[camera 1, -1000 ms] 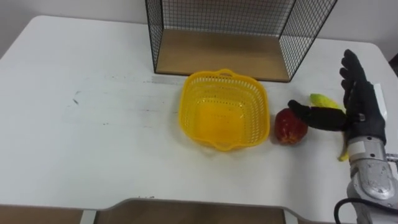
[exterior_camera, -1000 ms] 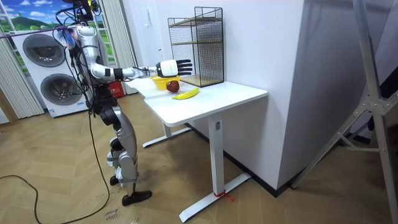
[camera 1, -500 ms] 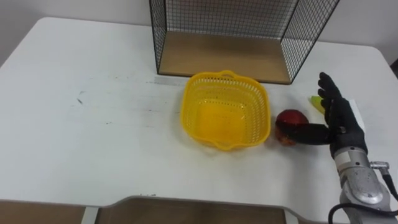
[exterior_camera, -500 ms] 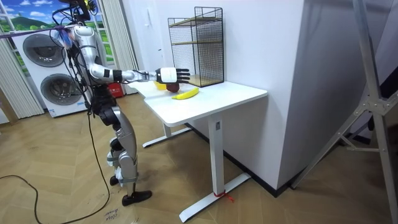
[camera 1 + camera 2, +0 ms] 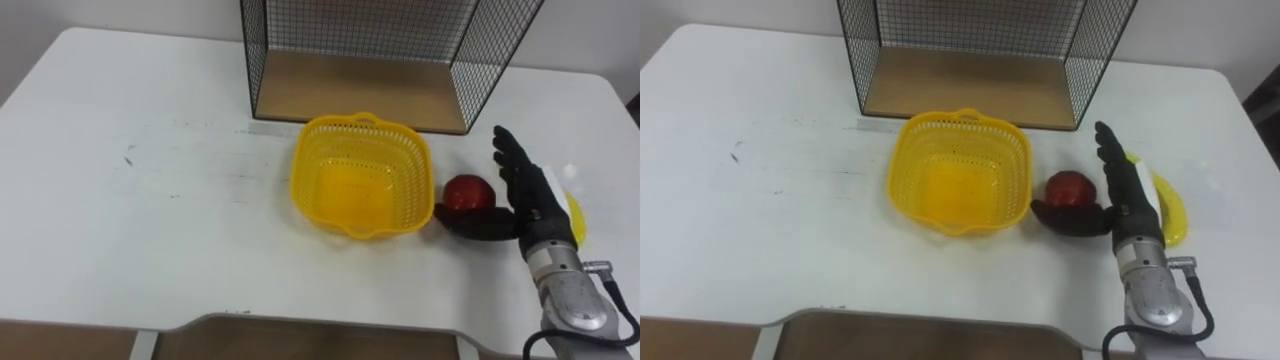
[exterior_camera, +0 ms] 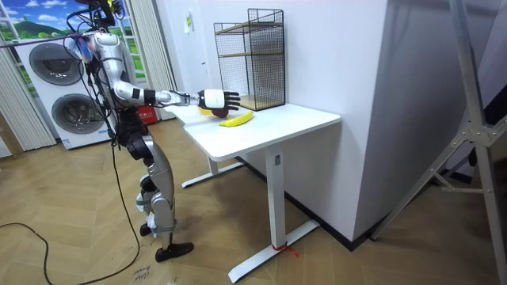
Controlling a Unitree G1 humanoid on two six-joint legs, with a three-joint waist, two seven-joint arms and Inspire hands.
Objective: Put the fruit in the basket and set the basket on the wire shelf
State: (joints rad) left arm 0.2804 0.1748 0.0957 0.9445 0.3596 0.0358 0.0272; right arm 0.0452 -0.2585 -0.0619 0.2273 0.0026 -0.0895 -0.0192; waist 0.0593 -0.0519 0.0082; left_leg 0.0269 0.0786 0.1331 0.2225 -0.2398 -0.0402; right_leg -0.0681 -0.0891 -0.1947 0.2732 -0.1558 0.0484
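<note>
— Where is the fruit?

— Your red fruit (image 5: 465, 190) lies on the white table (image 5: 150, 180), just right of the yellow basket (image 5: 310, 160) and outside it. The banana (image 5: 1168, 208) lies a little farther right, partly behind the hand.

— And the right hand?

— Your right hand (image 5: 530, 200) stands on edge at the fruit's right side. The fingers (image 5: 510, 155) are straight and point away toward the wire shelf (image 5: 360, 88). The thumb is spread wide, lying along the fruit's near side and reaching toward the basket. So the hand is wide open, cupped beside the fruit and clasping nothing. You cannot tell whether the palm touches it.

— How is the arm?

— In the room view, your robot stands at the table's end on the room view's left. Its right arm is stretched nearly level over the tabletop.
</note>
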